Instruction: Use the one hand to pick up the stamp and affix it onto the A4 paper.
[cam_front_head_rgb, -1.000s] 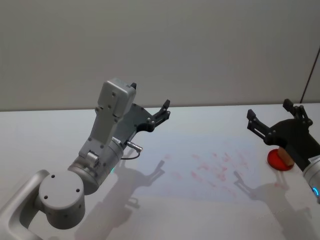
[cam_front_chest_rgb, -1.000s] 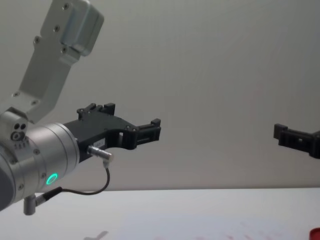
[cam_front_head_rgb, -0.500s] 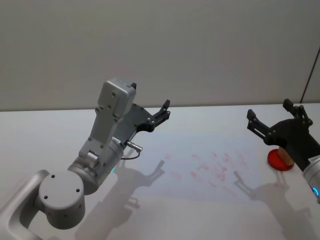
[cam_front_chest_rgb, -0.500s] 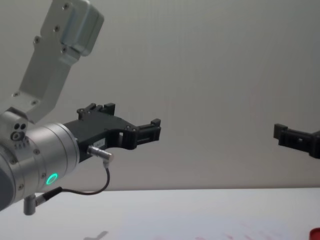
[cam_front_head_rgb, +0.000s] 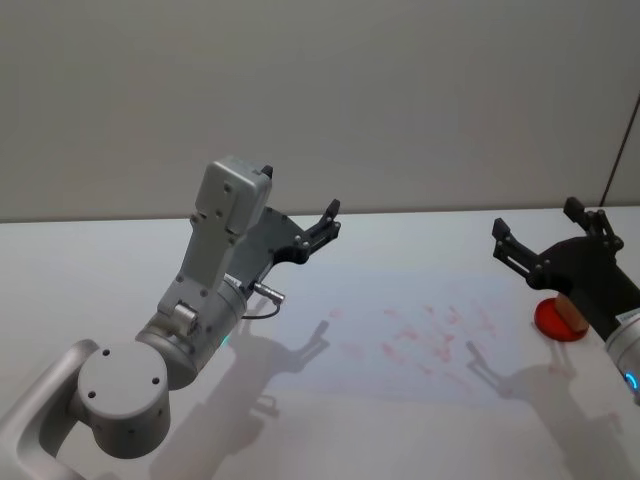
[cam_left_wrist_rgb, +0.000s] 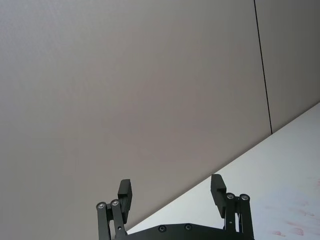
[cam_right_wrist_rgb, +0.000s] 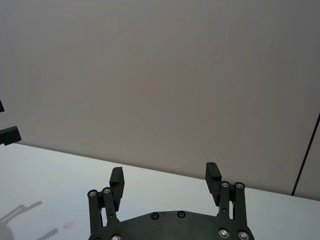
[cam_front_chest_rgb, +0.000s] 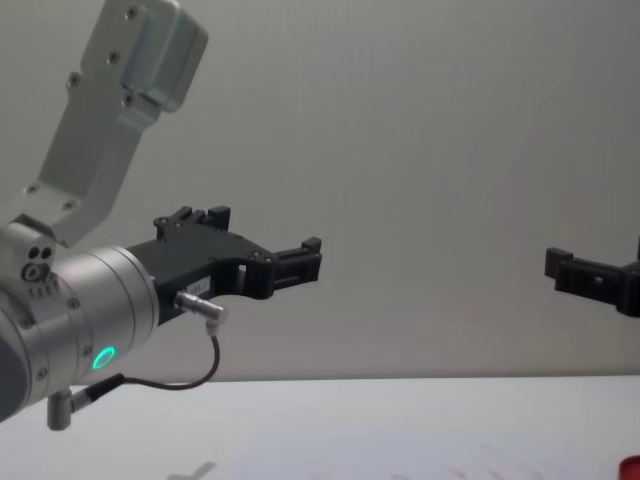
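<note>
Jaws apart, both — right gripper (cam_front_head_rgb: 536, 226) near blocky tan stamp (cam_front_head_rgb: 571, 313), maybe on red disc (cam_front_head_rgb: 547, 319); left gripper (cam_left_wrist_rgb: 170, 187) raised.

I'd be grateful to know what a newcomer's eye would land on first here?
The large grey left arm dominates the left side, its open left hand raised in the air. At the right, the open right hand hangs by a red disc bearing the stamp, beside the A4 paper with pinkish-red marks.

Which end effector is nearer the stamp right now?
Right. The right end effector hangs open, raised close by the stamp on the red pad; the left end effector, also open, is raised across the A4 paper from it.
</note>
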